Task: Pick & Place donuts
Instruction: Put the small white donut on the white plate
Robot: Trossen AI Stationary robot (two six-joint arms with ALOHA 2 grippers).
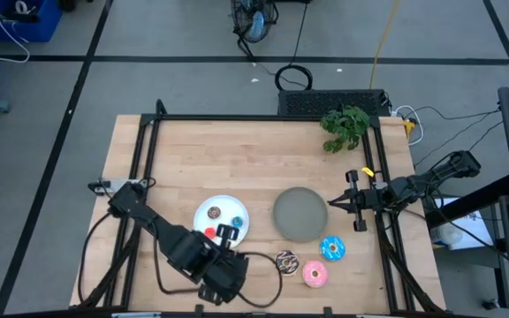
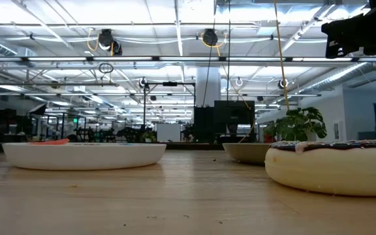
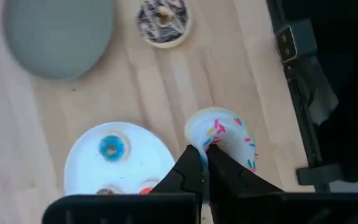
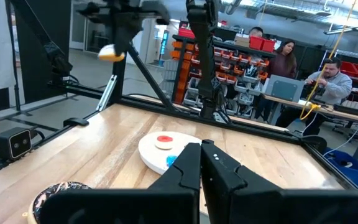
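While my left gripper (image 3: 205,163) pinches 1 mini donut (image 3: 222,138) beside the white plate (image 3: 79,163), my right gripper (image 1: 345,202) waits shut.

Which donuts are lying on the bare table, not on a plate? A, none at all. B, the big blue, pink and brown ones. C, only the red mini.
B: the high view shows the large blue donut, pink donut and brown donut on the wood beside the grey plate.
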